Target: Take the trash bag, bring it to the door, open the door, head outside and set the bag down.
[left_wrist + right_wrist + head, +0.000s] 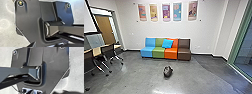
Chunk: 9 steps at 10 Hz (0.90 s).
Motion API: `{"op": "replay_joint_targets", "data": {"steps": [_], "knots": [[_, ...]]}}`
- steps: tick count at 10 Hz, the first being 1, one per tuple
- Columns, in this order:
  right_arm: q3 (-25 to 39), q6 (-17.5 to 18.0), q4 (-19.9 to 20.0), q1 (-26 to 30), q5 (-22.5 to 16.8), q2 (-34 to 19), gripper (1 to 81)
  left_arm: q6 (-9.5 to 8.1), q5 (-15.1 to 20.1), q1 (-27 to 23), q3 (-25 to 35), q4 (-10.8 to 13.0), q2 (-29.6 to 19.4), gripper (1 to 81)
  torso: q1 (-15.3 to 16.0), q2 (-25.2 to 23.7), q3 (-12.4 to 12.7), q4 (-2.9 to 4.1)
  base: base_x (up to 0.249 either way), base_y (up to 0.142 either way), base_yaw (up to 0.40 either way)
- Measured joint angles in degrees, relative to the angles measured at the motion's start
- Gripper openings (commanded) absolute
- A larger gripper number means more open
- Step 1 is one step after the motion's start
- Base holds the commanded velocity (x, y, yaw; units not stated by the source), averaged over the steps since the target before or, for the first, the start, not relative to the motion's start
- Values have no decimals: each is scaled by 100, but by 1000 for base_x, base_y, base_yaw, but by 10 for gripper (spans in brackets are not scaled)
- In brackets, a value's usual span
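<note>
As it rests on floor [134, 75] | trash bag [168, 71]: dark, perhaps crumpled | left claw [33, 44], right claw [31, 91]: can't tell if open

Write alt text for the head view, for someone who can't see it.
Dark trash bag on a grey floor, in front of a blue, green, orange and brown sofa with a blue cushion; five colourful panels hang above.

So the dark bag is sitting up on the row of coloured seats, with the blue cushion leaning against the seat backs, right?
Not quite: the head view shows the dark bag on the floor, in front of the coloured seats. The blue cushion does lean against the seat backs.
</note>
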Motion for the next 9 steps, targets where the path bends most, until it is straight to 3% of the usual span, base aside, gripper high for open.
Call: {"op": "replay_joint_targets", "data": {"steps": [9], "knots": [[-6,0,-9,-11,-4,-33,811,0,-4,13,5,0,30,811,-5,0,0,0,139,0,0]]}}
